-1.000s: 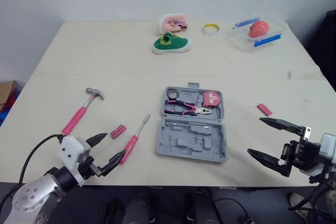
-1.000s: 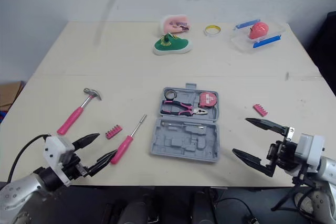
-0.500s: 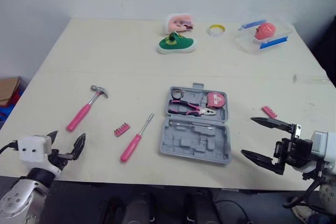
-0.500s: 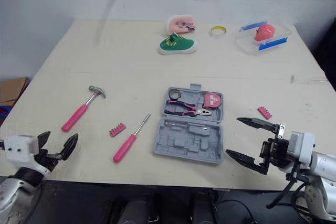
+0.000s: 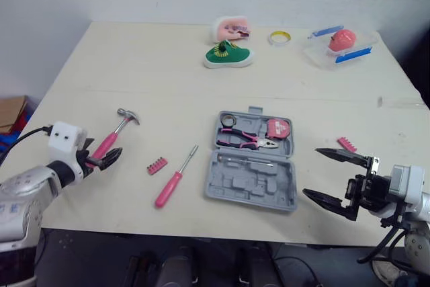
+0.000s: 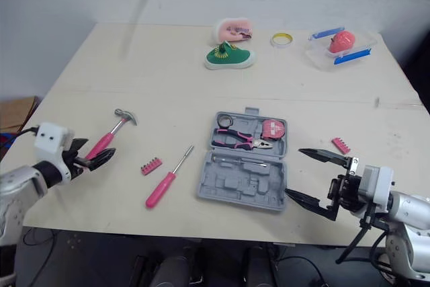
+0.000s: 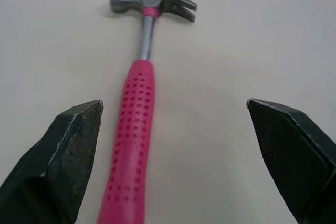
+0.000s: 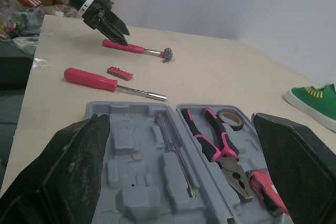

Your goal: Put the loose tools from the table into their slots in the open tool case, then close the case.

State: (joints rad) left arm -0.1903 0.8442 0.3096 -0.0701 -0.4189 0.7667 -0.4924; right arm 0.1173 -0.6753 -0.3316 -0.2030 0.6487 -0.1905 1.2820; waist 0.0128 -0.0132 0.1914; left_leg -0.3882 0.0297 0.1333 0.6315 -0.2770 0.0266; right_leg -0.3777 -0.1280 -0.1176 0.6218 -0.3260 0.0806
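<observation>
At the left edge of the table (image 5: 154, 72), the left claw (image 7: 173, 114) stands wide open at the pink-handled hammer (image 7: 137, 129). The handle lies ungripped between its spread fingers, with the steel head pointing away. Toward this claw's inner side lie a pink bit strip (image 5: 156, 165) and the pink screwdriver (image 5: 173, 181), then the open grey tool case (image 5: 252, 179). The right claw (image 5: 312, 173), likewise open and empty, hovers just beside the case's outer flank, with a second bit strip (image 5: 346, 144) near its upper finger.

Head pair overhead, wrists low — hammer (image 7: 131, 129) shared
</observation>
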